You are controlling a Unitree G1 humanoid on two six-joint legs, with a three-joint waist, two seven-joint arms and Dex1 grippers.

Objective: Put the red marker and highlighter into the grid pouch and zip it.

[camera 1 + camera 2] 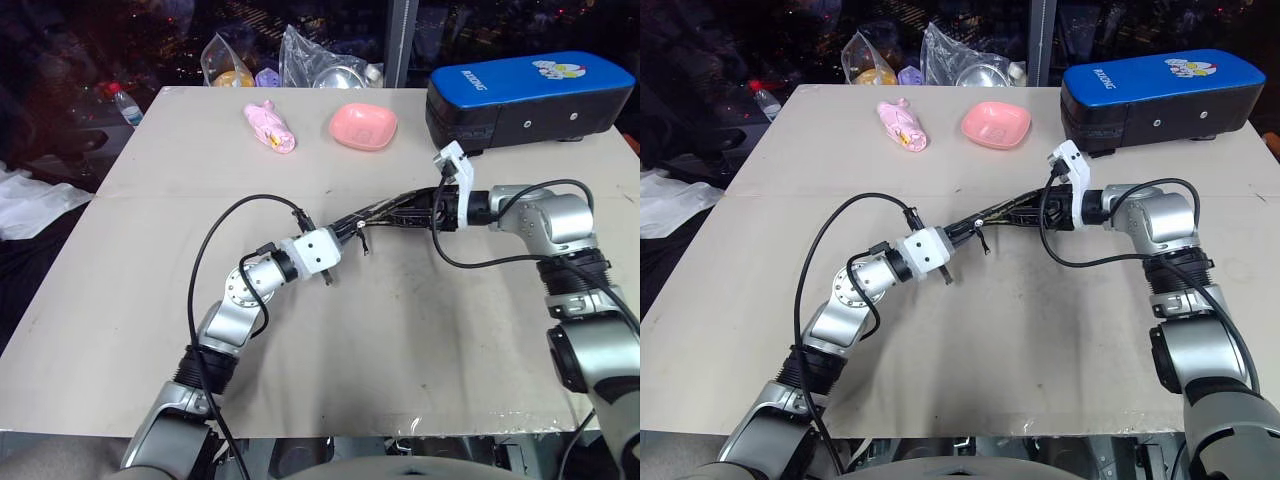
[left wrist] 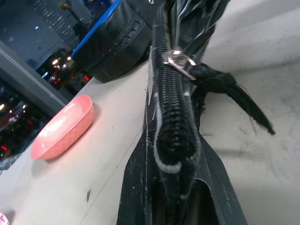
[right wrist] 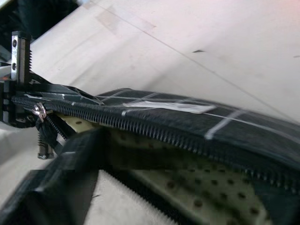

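- Hanging above the middle of the table point(image 1: 150, 330), the grid pouch point(image 1: 385, 213) is stretched edge-up between the two grippers.
- Its zip is seen undone along most of its length, with the zipper pull point(image 2: 180, 59) near the left end.
- That end is pinched in the clenched left gripper point(image 1: 345, 236).
- The right gripper point(image 1: 437, 208) is at the other end; whether its fingers grip cannot be told.
- A pink dish point(image 1: 363, 126) and a blue-and-black case point(image 1: 530, 95) are set at the far edge.

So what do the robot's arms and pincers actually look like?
Both arms are silver-grey metal with black ribbed joint sections and looping black cables. The left pincer sits past a white wrist block; the right pincer carries a white bracket. Their fingers are black.
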